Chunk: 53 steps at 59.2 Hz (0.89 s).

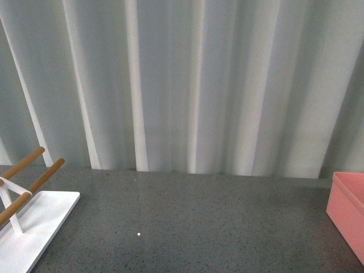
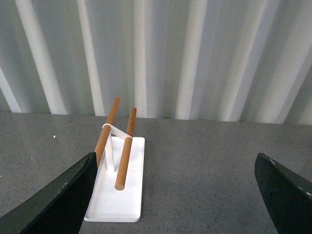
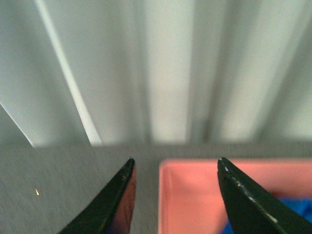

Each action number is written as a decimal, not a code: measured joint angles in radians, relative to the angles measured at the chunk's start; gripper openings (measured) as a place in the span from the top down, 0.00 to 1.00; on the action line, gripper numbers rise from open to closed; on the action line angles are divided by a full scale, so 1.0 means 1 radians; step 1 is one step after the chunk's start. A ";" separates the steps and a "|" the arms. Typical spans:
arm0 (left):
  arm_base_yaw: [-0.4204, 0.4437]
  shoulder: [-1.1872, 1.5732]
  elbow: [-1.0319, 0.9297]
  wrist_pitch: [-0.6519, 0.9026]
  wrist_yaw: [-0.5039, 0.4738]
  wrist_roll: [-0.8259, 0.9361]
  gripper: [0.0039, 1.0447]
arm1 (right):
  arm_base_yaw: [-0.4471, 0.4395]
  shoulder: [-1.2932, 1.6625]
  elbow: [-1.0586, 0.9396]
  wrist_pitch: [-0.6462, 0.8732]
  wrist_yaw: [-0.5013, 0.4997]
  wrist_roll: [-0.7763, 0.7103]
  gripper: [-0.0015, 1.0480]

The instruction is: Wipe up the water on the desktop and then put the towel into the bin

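We note the towel (image 3: 297, 210) lying inside the bin (image 3: 190, 195), lower right of the right wrist frame. Right gripper (image 3: 176, 168) is released above it; left gripper (image 2: 175, 161) spread wide, empty, over the desktop (image 1: 199, 222).

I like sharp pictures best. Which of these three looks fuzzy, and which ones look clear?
The right wrist view is fuzzy: the curtain, the bin and the right gripper all look smeared. The front view is clear, with speckles showing on the desktop. The left wrist view is clear too, with the rack crisp and evenly lit.
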<state>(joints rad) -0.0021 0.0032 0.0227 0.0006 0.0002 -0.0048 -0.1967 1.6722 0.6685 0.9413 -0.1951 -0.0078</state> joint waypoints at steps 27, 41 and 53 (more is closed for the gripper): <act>0.000 0.000 0.000 0.000 0.000 0.000 0.06 | 0.106 -0.385 -0.425 0.096 0.098 -0.003 0.97; 0.000 0.000 0.000 0.000 0.000 0.000 0.06 | 0.172 -0.503 -0.559 0.093 0.186 -0.003 0.97; 0.000 0.000 0.000 0.000 -0.001 0.000 0.06 | 0.194 -0.687 -0.610 -0.029 0.188 -0.003 0.97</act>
<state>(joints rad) -0.0021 0.0032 0.0227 0.0006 -0.0006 -0.0048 -0.0029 0.9855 0.0586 0.9127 -0.0074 -0.0105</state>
